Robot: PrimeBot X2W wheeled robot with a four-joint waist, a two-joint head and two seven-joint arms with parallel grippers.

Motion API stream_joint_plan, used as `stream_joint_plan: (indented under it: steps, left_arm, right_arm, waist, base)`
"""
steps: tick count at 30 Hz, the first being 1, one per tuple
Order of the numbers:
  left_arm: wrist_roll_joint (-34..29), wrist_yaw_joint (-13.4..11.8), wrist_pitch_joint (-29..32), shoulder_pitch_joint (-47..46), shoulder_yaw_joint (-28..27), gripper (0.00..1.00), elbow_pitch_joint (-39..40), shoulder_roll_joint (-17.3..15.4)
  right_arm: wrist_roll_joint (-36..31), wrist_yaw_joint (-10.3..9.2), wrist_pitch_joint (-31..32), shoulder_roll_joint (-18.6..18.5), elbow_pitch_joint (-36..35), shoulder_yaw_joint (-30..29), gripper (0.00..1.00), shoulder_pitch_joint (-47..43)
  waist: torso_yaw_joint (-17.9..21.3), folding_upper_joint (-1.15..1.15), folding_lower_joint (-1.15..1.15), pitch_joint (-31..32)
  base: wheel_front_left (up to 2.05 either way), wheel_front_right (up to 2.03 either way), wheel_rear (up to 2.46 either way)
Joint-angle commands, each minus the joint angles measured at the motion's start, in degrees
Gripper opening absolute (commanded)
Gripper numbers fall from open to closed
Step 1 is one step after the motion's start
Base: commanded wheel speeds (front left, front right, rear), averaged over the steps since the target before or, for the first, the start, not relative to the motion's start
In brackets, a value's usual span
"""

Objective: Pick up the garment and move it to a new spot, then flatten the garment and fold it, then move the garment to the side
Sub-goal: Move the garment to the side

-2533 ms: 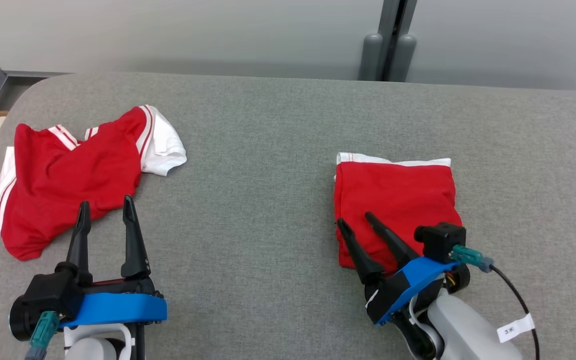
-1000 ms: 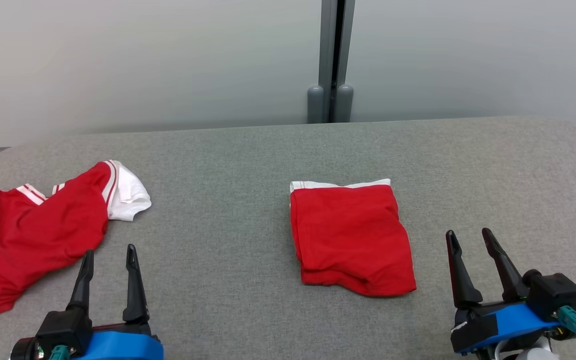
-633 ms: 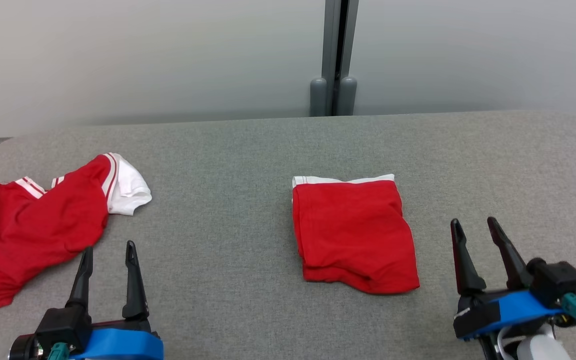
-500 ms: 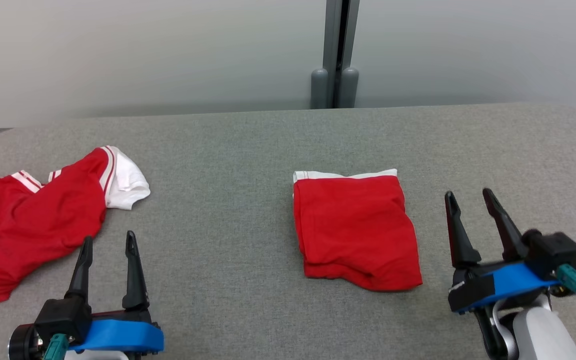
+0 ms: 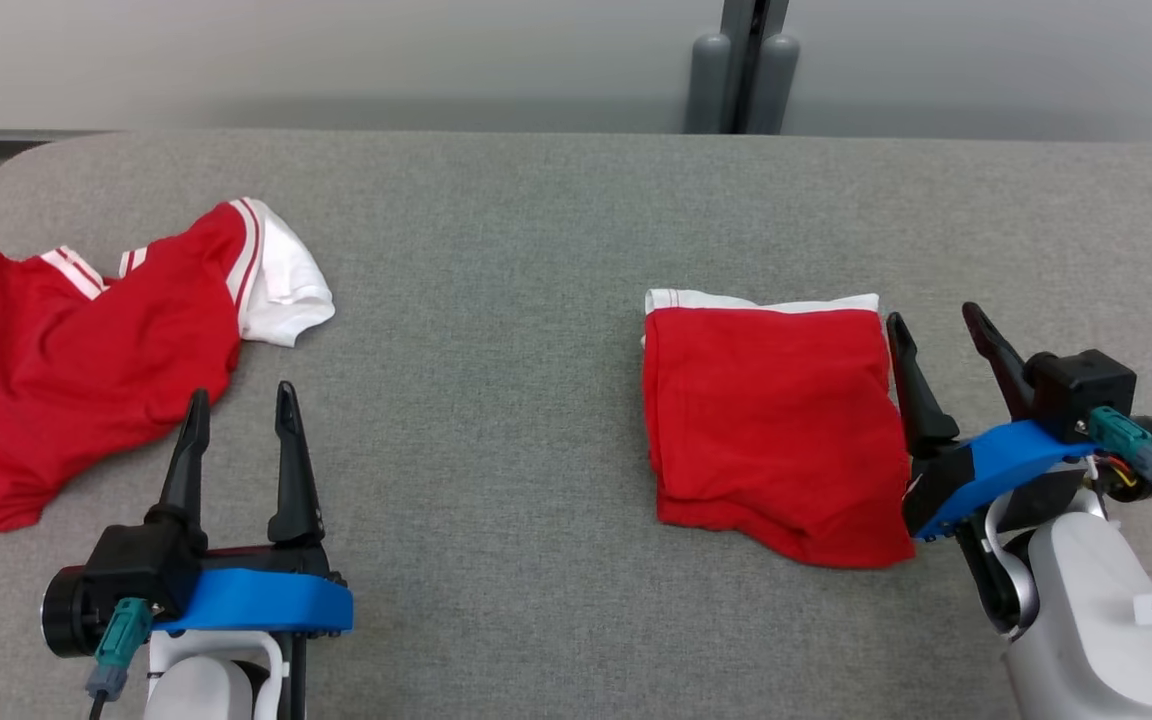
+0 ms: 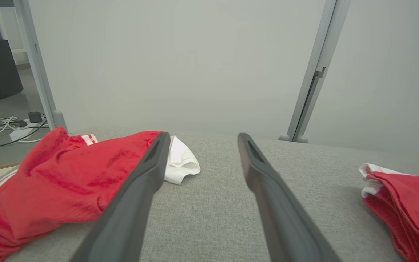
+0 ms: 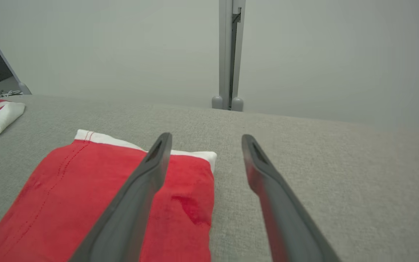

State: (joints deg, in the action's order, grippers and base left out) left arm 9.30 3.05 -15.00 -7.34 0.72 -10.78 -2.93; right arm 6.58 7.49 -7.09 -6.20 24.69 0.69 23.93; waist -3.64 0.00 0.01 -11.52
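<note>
Grey padded surface, pale wall behind. Head view: the folded red garment lies right of centre, our right jaws wide and empty at its right edge; our left jaws, wide and empty, near a crumpled red shirt. Left wrist: cloth either side. Right wrist: its corner lies below. We judge a shallow pinch could lift one layer and undo the fold.

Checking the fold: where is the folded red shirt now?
In the head view, the folded red shirt lies right of center on the gray table, its right edge beside the right hand.
</note>
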Motion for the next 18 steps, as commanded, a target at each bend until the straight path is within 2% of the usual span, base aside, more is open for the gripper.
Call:
stream_joint_plan:
  steps: [1,11,18]
  left_arm:
    - [0.34,-0.26,-0.27,-1.27,0.26,1.0,-0.12,0.06]
    - [1.1,-0.59,-0.27,-2.48,0.64,1.0,-0.37,0.06]
    - [1.69,-0.93,-0.27,-3.0,1.07,1.0,-0.53,0.06]
  right_arm:
    - [-0.08,0.01,0.42,-0.62,2.37,0.03,1.0,0.95]
    - [0.28,0.01,1.6,-1.0,11.11,1.64,1.0,-0.82]
    - [1.29,0.02,2.68,0.17,15.3,3.75,1.0,-1.71]
  waist:
    - [-1.31,0.0,-0.01,-1.52]
    - [-1.98,0.0,-0.01,-2.89]
    - [-1.78,0.0,-0.01,-3.13]
  base:
    - [0.0,0.0,0.0]
    - [0.0,0.0,0.0]
    - [0.0,0.0,0.0]
